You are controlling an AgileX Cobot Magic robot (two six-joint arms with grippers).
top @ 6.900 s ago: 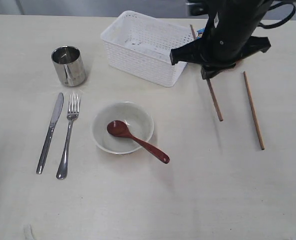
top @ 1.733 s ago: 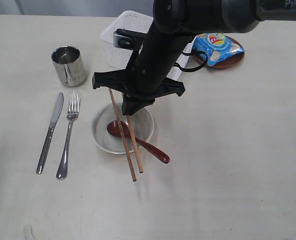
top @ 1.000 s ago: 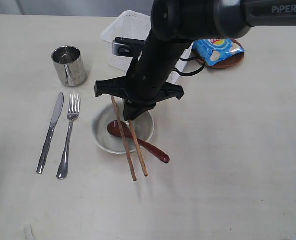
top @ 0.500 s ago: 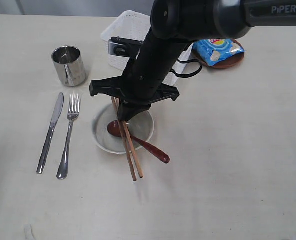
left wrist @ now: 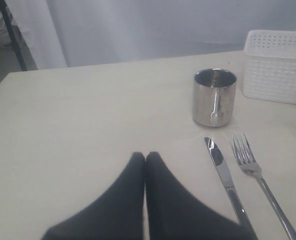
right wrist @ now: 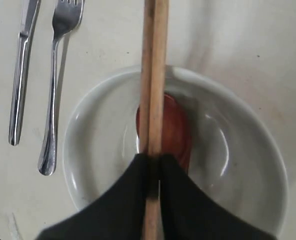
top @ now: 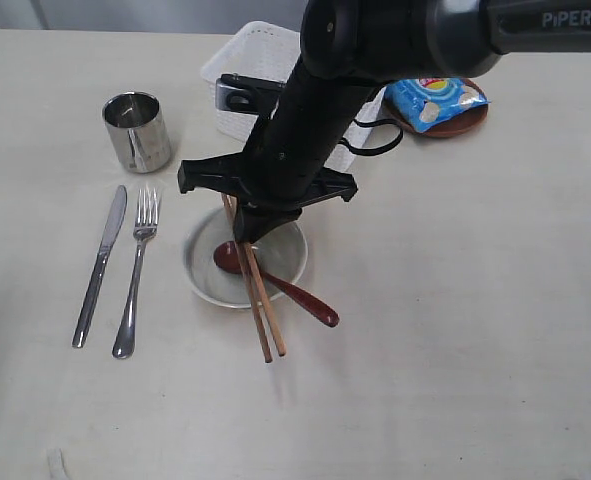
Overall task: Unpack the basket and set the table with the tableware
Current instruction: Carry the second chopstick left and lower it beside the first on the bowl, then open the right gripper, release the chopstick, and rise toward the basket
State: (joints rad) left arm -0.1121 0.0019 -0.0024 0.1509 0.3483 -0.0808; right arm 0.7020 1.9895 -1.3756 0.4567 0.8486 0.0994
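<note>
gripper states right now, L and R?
left gripper: closed, holding nothing.
right gripper: slightly open and opening around the two chopsticks, over the bowl.

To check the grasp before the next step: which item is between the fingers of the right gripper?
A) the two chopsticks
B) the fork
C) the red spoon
A: the right wrist view shows the two chopsticks running between the fingers of the right gripper, above the bowl.
</note>
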